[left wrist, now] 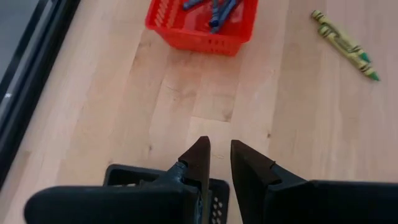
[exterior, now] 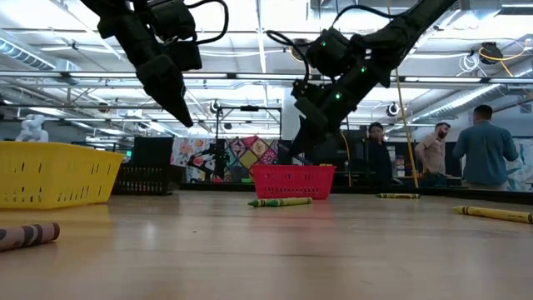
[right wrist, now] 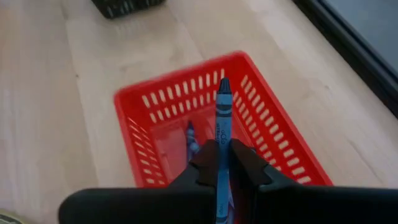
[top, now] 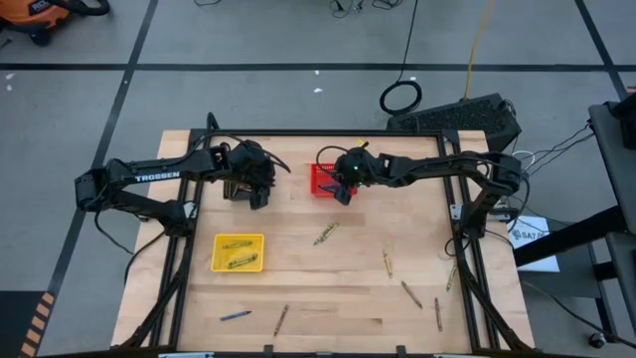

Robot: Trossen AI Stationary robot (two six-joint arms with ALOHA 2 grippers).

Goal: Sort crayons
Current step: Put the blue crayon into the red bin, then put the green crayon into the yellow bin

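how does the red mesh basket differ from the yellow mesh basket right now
The red mesh basket holds blue crayons; the yellow mesh basket holds yellow-green ones. The red one sits toward the table's far edge, directly under the right pincer, which is shut on a blue paper-wrapped crayon; the yellow one sits nearer the front left, with no arm above it. Both are small, open-topped and upright.

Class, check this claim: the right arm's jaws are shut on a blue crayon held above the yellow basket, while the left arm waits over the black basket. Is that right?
Not quite. The right gripper holds the blue crayon above the red basket, not the yellow one, as the right wrist view shows. The rest stands: the left gripper waits over the black basket.
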